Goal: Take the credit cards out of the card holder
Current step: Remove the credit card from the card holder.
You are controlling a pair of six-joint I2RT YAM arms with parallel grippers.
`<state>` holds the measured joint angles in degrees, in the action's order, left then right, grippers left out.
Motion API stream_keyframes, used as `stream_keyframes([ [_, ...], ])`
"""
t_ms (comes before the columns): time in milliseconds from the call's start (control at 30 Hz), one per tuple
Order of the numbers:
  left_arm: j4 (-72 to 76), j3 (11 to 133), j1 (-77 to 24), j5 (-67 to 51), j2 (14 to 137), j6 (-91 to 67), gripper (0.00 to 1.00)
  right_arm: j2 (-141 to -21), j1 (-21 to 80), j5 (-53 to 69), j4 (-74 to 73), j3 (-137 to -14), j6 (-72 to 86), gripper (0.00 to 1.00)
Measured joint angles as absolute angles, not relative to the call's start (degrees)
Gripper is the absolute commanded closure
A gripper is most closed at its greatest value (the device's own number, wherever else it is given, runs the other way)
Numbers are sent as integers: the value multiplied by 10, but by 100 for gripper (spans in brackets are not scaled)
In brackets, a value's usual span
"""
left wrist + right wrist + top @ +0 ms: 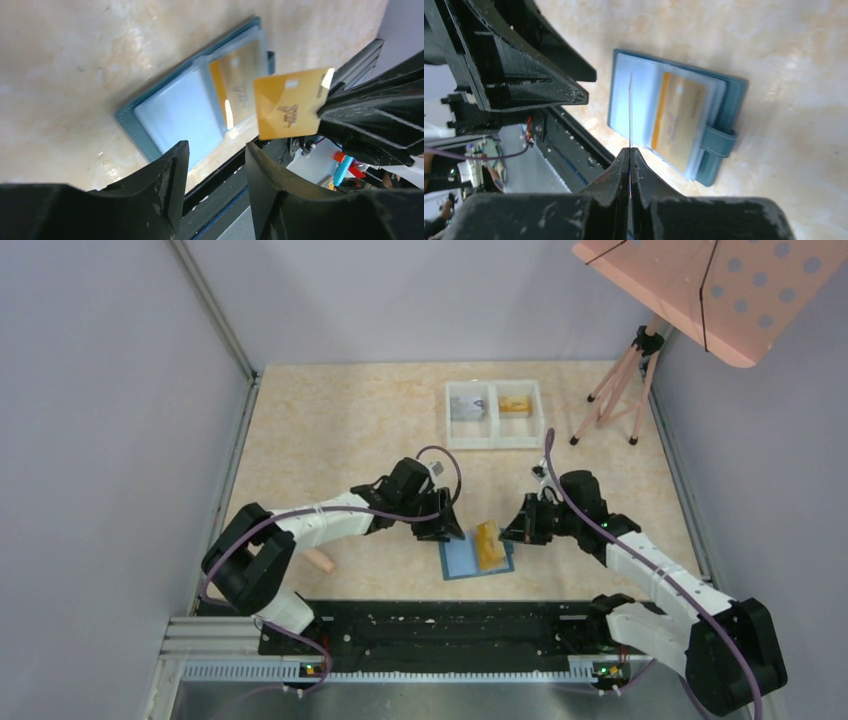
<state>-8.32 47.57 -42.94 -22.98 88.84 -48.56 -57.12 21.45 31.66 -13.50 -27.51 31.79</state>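
Card holder (470, 562) is lying open on the desk (350, 420), lower centre of the top view. One gold card (489, 542) is hanging clear above it; right tool (515, 528) is clamping it by one edge. Second gold card (239, 90) is sitting in the pocket on the snap-tab side. Left tool (440, 530) is hovering just beside the holder, jaws apart, gripping nothing.

Risks: thin edge grip, so the card may twist or slip in transit. The holder is lying unpinned, so pulling the next card may drag it along. The two tools are working close together and may clash. White tray (495, 443) is sitting at upper centre, with the pink stand (620, 390) just right of it, crowding that side.
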Motion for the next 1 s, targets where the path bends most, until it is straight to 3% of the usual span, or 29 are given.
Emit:
stream_keyframes([
  [267, -119, 520, -428, -246, 839, -410, 42, -564, 213, 446, -140, -293, 283, 100],
  [533, -129, 538, -427, -343, 820, -367, 45, -562, 213, 535, -90, -293, 296, 100],
  [733, -107, 538, -424, -404, 821, -369, 64, -560, 220, 566, -69, -293, 311, 100],
  [933, -81, 537, -416, -441, 836, -385, 98, -559, 221, 575, -72, -291, 313, 100],
  [1000, -63, 535, -415, -464, 838, -395, 100, -559, 221, 568, -75, -284, 312, 100],
])
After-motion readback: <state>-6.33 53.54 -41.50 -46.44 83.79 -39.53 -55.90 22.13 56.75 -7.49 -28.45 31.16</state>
